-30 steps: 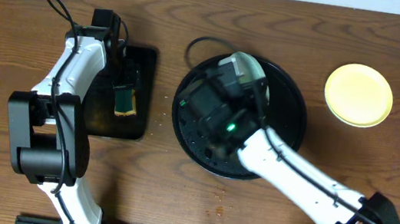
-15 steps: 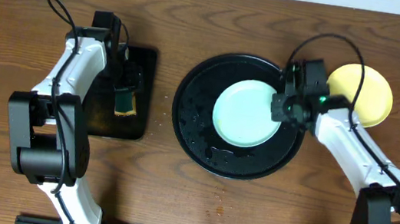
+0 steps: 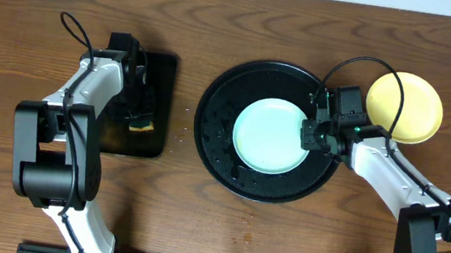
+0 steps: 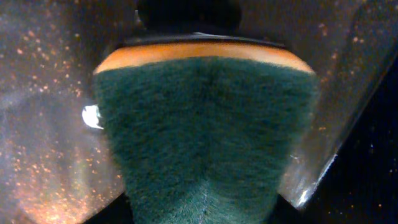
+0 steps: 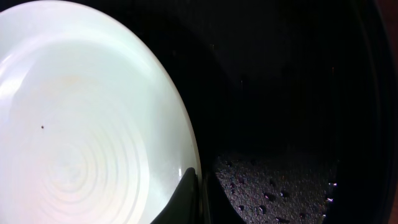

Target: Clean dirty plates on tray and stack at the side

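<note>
A pale blue-white plate [image 3: 269,138] lies in the round black tray [image 3: 210,146], near its middle. My right gripper [image 3: 310,136] is shut on the plate's right rim. In the right wrist view the fingers [image 5: 198,190] pinch the rim of the plate [image 5: 81,118], which looks clean apart from one tiny dark speck, over the wet tray floor [image 5: 280,180]. A pale yellow plate [image 3: 404,107] sits on the table right of the tray. No third plate shows. My left gripper [image 3: 139,105] is closing on a green and orange sponge [image 4: 205,137].
The sponge [image 3: 141,121] lies in a smaller rectangular black tray [image 3: 111,133] at the left, whose wet surface [image 4: 43,124] glitters. Water drops lie on the round tray floor. Small crumbs dot the wooden table [image 3: 247,226] in front of the tray.
One second ago the right arm reached across the tray; now it holds the plate's right rim. Since half a second ago the plate slid slightly left and toward the front. The left gripper shifted slightly.
</note>
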Controlling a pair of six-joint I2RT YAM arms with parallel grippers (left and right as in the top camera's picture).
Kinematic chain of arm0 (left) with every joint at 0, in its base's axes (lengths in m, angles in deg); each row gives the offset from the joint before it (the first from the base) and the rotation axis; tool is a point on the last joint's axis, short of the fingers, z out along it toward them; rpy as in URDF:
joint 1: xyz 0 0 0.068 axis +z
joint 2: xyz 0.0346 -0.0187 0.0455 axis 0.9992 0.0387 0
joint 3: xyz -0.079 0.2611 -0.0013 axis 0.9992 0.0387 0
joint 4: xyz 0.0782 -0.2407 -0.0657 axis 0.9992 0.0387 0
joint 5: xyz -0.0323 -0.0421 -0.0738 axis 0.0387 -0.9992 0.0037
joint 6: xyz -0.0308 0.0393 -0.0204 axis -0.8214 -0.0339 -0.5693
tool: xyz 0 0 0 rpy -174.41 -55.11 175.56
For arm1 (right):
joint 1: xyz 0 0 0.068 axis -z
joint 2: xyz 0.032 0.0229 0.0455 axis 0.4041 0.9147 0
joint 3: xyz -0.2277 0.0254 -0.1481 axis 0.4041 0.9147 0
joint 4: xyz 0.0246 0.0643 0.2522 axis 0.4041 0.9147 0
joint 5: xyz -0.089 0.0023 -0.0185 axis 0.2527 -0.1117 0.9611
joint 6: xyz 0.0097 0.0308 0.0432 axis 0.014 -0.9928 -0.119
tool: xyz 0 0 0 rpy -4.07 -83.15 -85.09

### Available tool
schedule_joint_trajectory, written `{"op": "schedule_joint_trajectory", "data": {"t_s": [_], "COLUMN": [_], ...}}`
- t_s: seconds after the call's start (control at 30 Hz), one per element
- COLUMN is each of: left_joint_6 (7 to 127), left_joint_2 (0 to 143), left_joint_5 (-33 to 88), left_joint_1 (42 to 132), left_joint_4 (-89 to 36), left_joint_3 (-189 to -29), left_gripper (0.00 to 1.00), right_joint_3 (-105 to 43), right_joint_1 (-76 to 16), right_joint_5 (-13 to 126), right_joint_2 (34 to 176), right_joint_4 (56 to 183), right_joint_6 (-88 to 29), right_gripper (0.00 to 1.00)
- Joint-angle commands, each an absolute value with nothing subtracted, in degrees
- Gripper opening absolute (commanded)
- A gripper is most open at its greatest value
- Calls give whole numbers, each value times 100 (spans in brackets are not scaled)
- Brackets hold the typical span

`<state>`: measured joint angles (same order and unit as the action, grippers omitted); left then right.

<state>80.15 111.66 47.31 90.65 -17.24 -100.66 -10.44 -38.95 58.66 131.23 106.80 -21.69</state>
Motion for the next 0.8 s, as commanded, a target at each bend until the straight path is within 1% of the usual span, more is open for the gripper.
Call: {"op": "schedule_joint_trajectory", "data": {"t_s": [0.0,0.07,0.1,0.13,0.17,0.2,0.27,0.3,0.33,0.4,0.47,0.57,0.67,0.7,0.73,0.77], "left_joint_6": [8013,8013,8013,8013,8013,8013,8013,8013,8013,8013,8013,8011,8015,8017,8017,8017], "left_joint_2": [11162,11162,11162,11162,11162,11160,11103,11052,10958,10757,10497,10174,9936,9874,9785,9713], "left_joint_5": [4851,4849,4849,4849,4851,4851,4855,4879,4930,5026,5024,5017,5000,5004,5037,5183], "left_joint_1": [9057,9057,9057,9055,9055,9057,9061,9061,9061,9059,9059,9052,8961,8921,8858,8801], "left_joint_4": [-1755,-1860,-1925,-1971,-1978,-1969,-1947,-1947,-1949,-1951,-1967,-1969,-1991,-2017,-2058,-2109], "left_joint_3": [-9972,-9972,-9975,-9992,-10040,-10097,-10189,-10226,-10261,-10298,-10296,-10296,-10296,-10296,-10296,-10296], "left_gripper": [12,8,7,7,8,7,8,7,7,7,8,7,7,7,8,7], "right_joint_3": [-976,-893,-854,-801,-751,-742,-742,-744,-744,-744,-744,-733,-727,-727,-729,-729], "right_joint_1": [-3888,-3884,-3886,-3886,-3890,-3890,-3890,-3890,-3884,-3873,-3875,-3897,-3967,-3965,-3954,-3945], "right_joint_5": [5805,5802,5796,5798,5796,5796,5800,5800,5798,5798,5798,5796,5805,5800,5805,5802], "right_joint_2": [13040,13068,13079,13084,13084,13084,13084,13084,13084,13084,13084,13132,13377,13455,13604,13667], "right_joint_4": [10604,10466,10422,10381,10353,10355,10357,10331,10263,10143,10075,10029,9946,9902,9819,9771], "right_joint_6": [-2312,-2469,-2508,-2572,-2585,-2583,-2576,-2521,-2397,-2288,-2213,-2213,-2213,-2213,-2213,-2213], "right_gripper": [1,1,1,5,16,34,52,60,64,65,62,39,24,16,1,1]}}
